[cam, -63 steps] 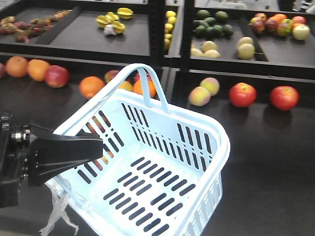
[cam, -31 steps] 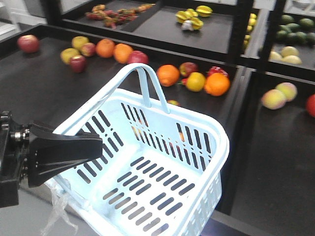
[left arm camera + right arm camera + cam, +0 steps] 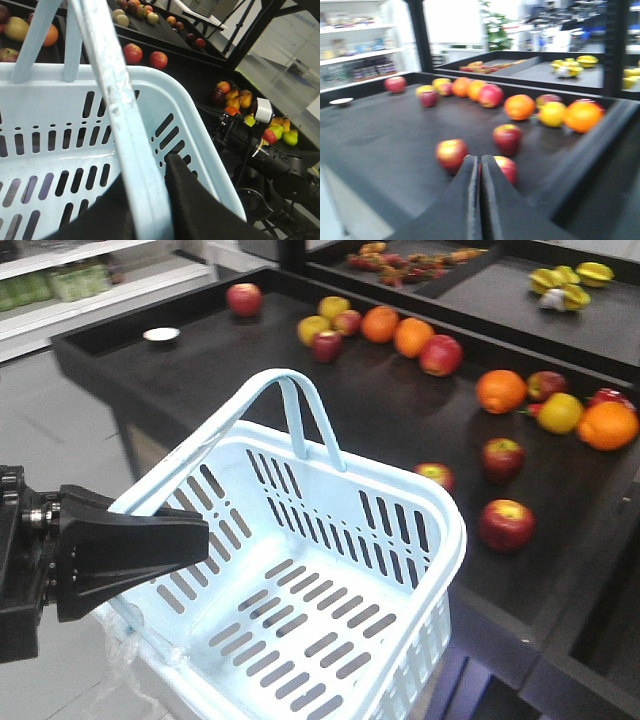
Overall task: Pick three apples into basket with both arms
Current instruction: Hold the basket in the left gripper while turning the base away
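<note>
A shop aisle, with white shelves (image 3: 90, 290) of goods at the back left and a long black table (image 3: 250, 390) with a raised rim filling the middle. In front of the table's front edge hangs a pale blue basket (image 3: 455, 540), slotted on its walls and floor, its arched handle standing upright. A scrap of clear plastic (image 3: 120, 675) hangs from its near left corner.

The left gripper (image 3: 150, 200) is clamped on the basket's handle, one finger on each side of it. The right gripper (image 3: 480, 159) has its fingers pressed together with nothing between them; it is pointed at the table from the front.

Three apples (image 3: 502, 457) lie on the table near its front edge, toward the right end, all outside the basket. One sits just beyond the basket's far rim, one nearest the front edge, and one behind these two. Oranges (image 3: 499, 390) and yellow fruit lie further back. A small white dish (image 3: 161, 335) sits at the table's left end.
</note>
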